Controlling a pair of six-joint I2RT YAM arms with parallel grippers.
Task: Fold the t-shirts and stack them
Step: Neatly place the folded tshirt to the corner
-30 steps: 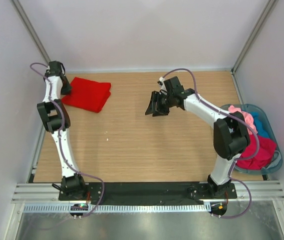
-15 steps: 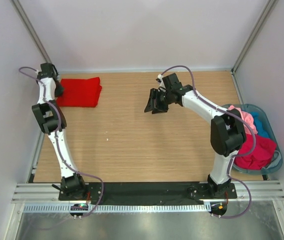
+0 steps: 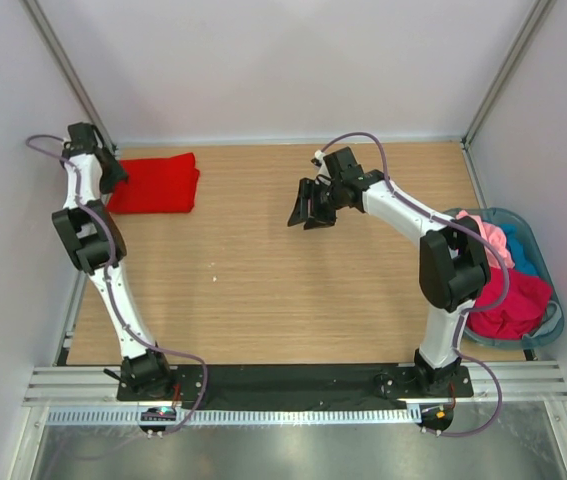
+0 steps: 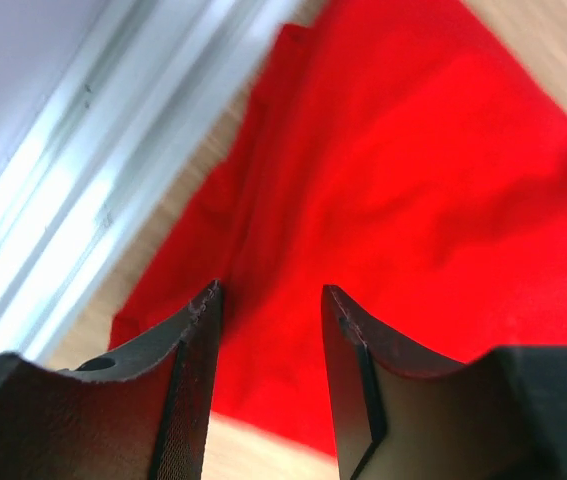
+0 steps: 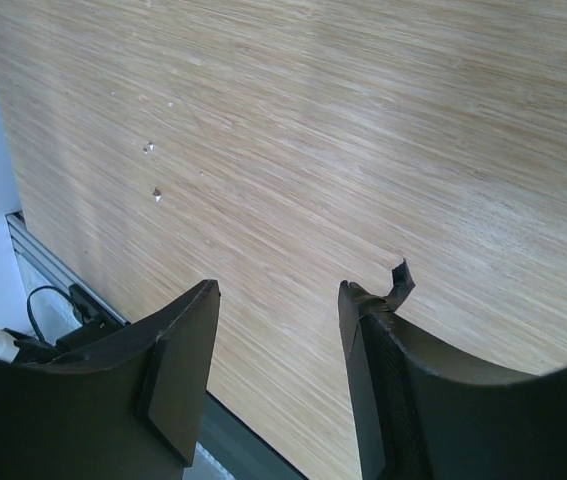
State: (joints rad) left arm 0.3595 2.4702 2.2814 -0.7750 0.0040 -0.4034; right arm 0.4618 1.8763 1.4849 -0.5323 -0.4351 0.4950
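Left end effector (image 4: 268, 297) shifted left, jaws apart over folded red t-shirt (image 3: 155, 183)

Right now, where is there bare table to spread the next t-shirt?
Most open: the near half of the table, bare wood from its edge to the right gripper. Also bare: the strip between the folded red t-shirt and that gripper. Crowded: the far left corner, with that t-shirt and the left gripper; the right edge, where the basket holds heaped t-shirts.

Red t-shirt (image 3: 155, 183), blue-grey basket (image 3: 538, 233), light wood table (image 3: 263, 290).
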